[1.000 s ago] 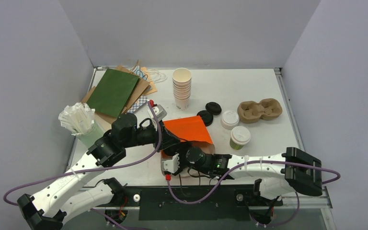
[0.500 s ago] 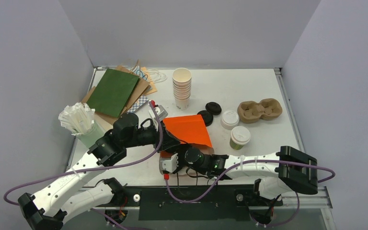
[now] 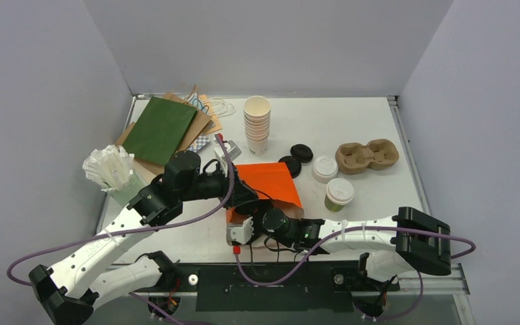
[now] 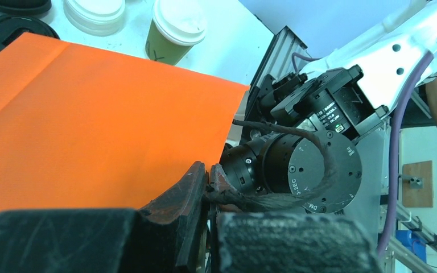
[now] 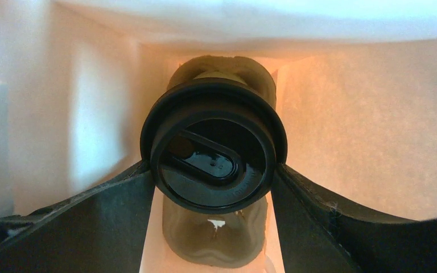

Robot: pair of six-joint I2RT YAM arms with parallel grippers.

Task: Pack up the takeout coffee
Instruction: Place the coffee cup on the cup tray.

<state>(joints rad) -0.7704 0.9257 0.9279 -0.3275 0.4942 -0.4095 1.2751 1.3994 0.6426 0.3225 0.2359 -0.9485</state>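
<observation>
An orange paper bag lies on its side at the table's middle, mouth toward the arms. My left gripper is shut on the bag's dark twine handle at the mouth. My right gripper reaches inside the bag, out of sight from above. It is shut on a black-lidded takeout coffee, one finger pressing each side of the lid. The cup sits over a brown pulp carrier inside the bag. A second takeout coffee, white-lidded with olive sides, stands on the table right of the bag.
A loose white lid and two black lids lie behind the bag. An empty pulp carrier sits at back right, a stack of lidless cups at back centre, flat paper bags at back left, a cup of wrapped straws at left.
My left wrist has shifted a little right and toward the back, still gripping the handle. The right arm has edged slightly left, its hold on the cup unchanged.
</observation>
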